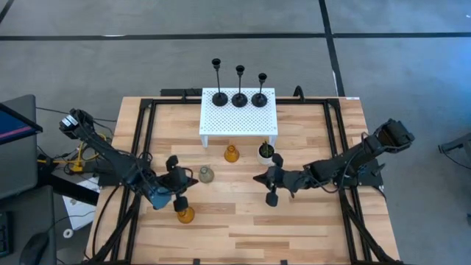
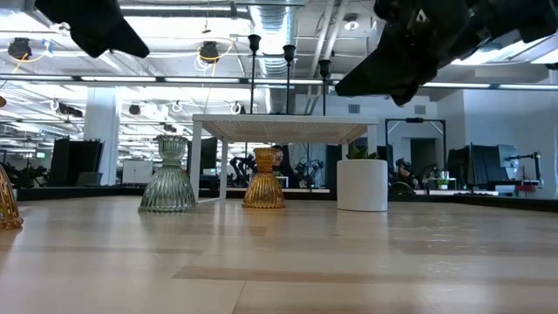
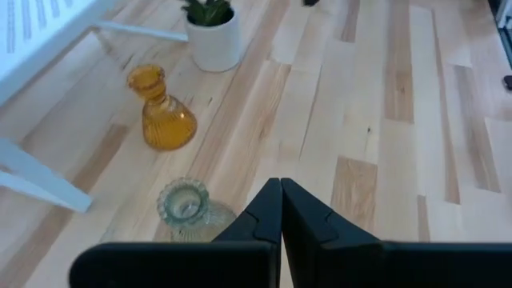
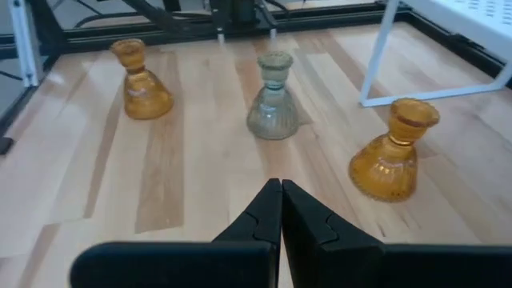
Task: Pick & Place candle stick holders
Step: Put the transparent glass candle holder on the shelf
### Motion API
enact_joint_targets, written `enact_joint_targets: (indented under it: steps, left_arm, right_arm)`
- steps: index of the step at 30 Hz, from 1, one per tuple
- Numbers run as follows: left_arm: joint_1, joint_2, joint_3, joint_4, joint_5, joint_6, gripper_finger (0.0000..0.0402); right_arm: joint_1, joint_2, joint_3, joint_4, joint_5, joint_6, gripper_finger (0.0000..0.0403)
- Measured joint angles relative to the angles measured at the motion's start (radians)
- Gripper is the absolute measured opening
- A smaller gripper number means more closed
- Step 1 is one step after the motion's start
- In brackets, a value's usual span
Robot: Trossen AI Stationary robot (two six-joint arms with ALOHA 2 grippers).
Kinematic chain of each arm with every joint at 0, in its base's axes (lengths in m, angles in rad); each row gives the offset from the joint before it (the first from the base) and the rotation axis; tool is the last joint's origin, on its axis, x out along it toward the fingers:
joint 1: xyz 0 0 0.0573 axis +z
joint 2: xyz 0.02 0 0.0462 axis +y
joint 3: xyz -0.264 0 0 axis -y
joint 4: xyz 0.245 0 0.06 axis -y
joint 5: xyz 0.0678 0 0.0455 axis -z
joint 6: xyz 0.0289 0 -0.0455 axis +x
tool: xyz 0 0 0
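Three black thin-stemmed candle stick holders (image 1: 239,96) stand on their round bases in a row on a white perforated stand (image 1: 239,118) at the table's far side. Three squat glass holders rest on their wide bases on the wood: an amber one (image 1: 231,154) in front of the stand, a pale grey one (image 1: 206,174), and a second amber one (image 1: 185,214) nearer the front. My left gripper (image 1: 190,179) hangs shut above the table just left of the grey holder (image 3: 188,210). My right gripper (image 1: 257,178) hangs shut right of centre, pointing at the glass holders (image 4: 274,96).
A small white pot with a green plant (image 1: 266,152) stands by the stand's right leg, just beyond my right gripper. A black frame (image 1: 143,132) borders the wooden table. Bare wood (image 1: 294,228) lies along the front and right.
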Motion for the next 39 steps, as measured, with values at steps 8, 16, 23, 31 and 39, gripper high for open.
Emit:
enact_joint_targets:
  steps: [8, 16, 23, 31, 39]
  left_arm:
    - [0.017, 0.0, 0.0, 0.051, -0.045, 0.181, 0.0003]
    - [0.029, 0.0, 0.0, 0.066, -0.045, 0.208, 0.0003]
    - [0.029, 0.0, 0.0, 0.068, -0.071, 0.208, 0.0003]
    - [0.041, 0.0, 0.0, 0.067, -0.106, 0.288, 0.0003]
    - [0.096, -0.002, -0.035, 0.069, -0.094, 0.293, 0.0003]
  right_arm:
    - [-0.064, 0.0, 0.0, -0.013, -0.013, -0.028, 0.0]
    - [-0.066, 0.0, 0.0, -0.012, -0.026, -0.044, 0.0]
    - [-0.047, 0.0, 0.0, -0.079, -0.026, -0.051, 0.0]
    - [-0.12, 0.0, 0.0, -0.142, -0.043, -0.055, 0.0]
    - [-0.173, 0.0, 0.0, -0.146, -0.136, -0.093, 0.0]
